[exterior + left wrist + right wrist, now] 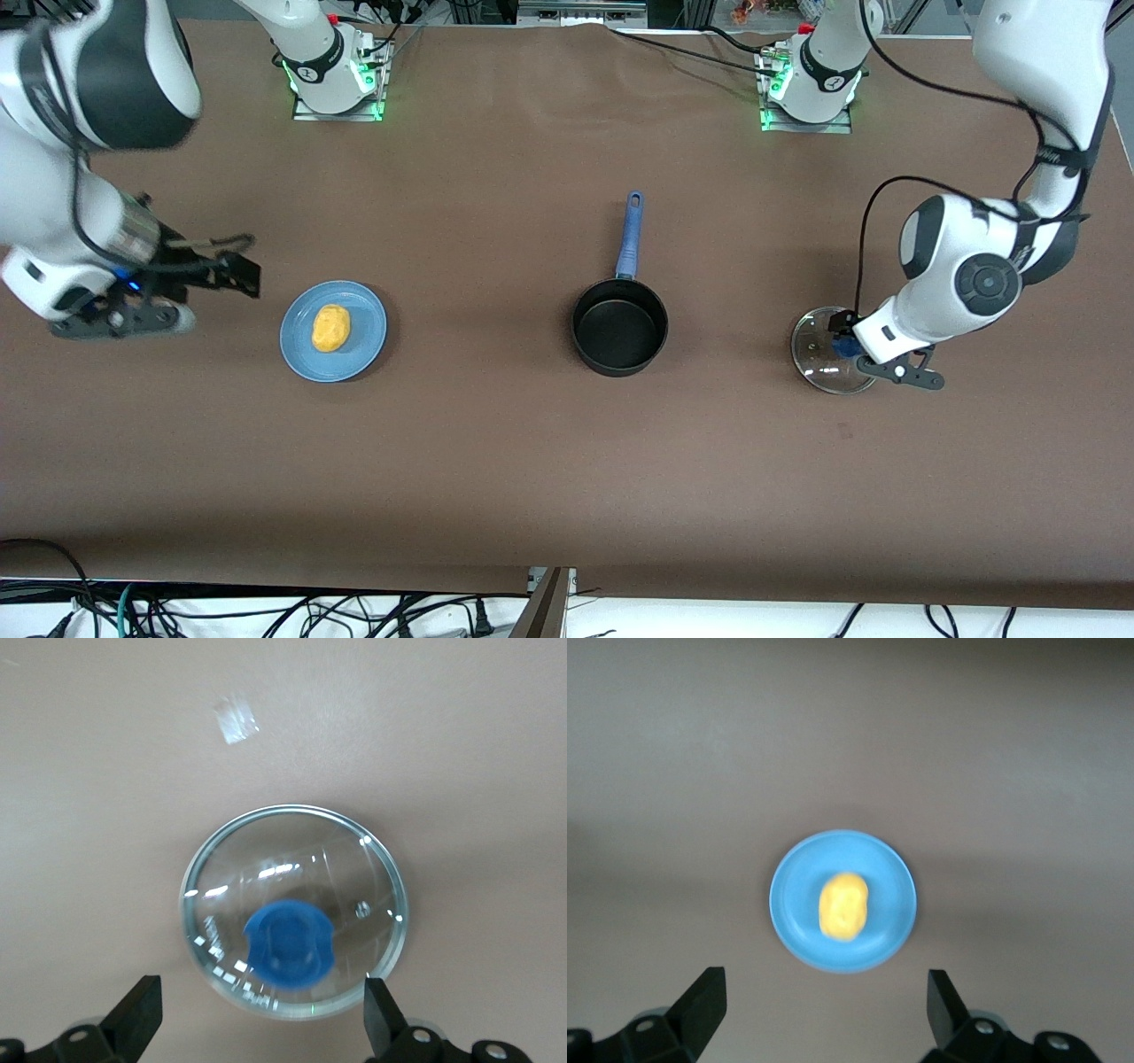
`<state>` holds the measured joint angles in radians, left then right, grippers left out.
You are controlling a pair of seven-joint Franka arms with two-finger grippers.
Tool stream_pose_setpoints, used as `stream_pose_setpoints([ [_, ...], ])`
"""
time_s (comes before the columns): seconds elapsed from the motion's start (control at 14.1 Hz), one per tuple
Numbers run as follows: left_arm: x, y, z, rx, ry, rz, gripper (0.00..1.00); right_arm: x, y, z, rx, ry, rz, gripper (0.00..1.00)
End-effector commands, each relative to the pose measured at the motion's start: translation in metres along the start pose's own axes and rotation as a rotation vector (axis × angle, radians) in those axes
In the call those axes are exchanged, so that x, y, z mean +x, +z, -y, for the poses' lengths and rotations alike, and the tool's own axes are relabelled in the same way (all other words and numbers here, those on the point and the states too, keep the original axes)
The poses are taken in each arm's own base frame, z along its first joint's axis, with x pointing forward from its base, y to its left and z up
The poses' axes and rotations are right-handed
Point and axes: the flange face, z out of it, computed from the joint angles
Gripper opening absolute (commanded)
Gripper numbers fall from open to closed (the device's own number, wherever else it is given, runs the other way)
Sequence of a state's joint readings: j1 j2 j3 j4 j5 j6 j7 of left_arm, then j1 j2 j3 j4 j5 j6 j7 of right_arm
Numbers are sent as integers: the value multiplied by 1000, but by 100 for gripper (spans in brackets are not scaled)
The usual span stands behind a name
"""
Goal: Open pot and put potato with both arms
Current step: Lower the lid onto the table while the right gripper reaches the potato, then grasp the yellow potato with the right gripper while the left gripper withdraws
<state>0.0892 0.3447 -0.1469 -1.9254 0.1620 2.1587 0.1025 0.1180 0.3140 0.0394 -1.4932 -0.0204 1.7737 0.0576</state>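
The black pot [620, 330] stands uncovered mid-table, its blue handle [630, 232] pointing toward the robots' bases. Its glass lid [819, 365] [297, 873] with the blue knob [288, 943] lies flat on the table toward the left arm's end. My left gripper [843, 339] [261, 992] hovers just above the lid, open, its fingers wide on either side of the knob and not touching it. The yellow potato [331, 328] [843, 905] lies on a blue plate [365, 350] [797, 904]. My right gripper [232, 271] [824, 983] is open and empty, up in the air beside the plate.
A brown cloth covers the table. The pot's inside holds nothing. Cables run along the table edge closest to the front camera and around both arm bases.
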Motion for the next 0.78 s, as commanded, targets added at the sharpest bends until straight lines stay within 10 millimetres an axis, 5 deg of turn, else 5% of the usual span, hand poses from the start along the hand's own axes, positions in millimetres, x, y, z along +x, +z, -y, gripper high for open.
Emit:
stream_pose_setpoints([
  [0.0, -24, -95, -17, 50, 20, 2, 100, 27, 63, 10, 13, -17, 21, 100],
  [0.28, -48, -220, -30, -31, -11, 12, 100, 34, 143, 30, 7, -32, 103, 100],
  [0.43, -54, -268, -21, -32, -33, 4, 100, 16, 191, 25, 4, -20, 145, 100],
  [0.71, -43, -270, -2, -23, -144, -10, 100, -31, 252, 3, -2, 1, 129, 100],
])
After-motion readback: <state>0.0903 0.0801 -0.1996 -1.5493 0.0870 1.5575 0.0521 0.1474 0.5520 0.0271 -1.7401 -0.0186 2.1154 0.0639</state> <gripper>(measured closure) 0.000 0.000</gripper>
